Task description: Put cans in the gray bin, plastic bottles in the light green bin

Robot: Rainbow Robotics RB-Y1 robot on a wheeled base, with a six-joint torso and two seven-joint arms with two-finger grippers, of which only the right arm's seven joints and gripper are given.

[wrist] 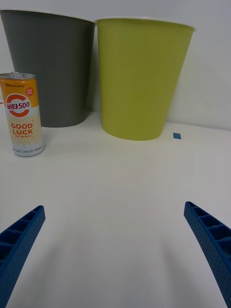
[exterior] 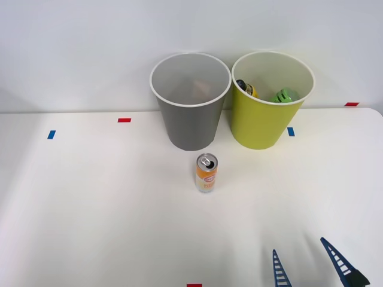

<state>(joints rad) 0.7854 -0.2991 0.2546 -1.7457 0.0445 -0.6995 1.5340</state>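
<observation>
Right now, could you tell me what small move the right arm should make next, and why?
Probably reach forward and left toward the can. It stands upright on the table, short of the gray bin, and the right gripper is open and empty.

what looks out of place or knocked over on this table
Nothing is spilled or tipped. The slim orange and pale yellow drink can stands upright on the white table, unsorted, in front of the round gray plastic bin. The open right gripper holds nothing.
</observation>
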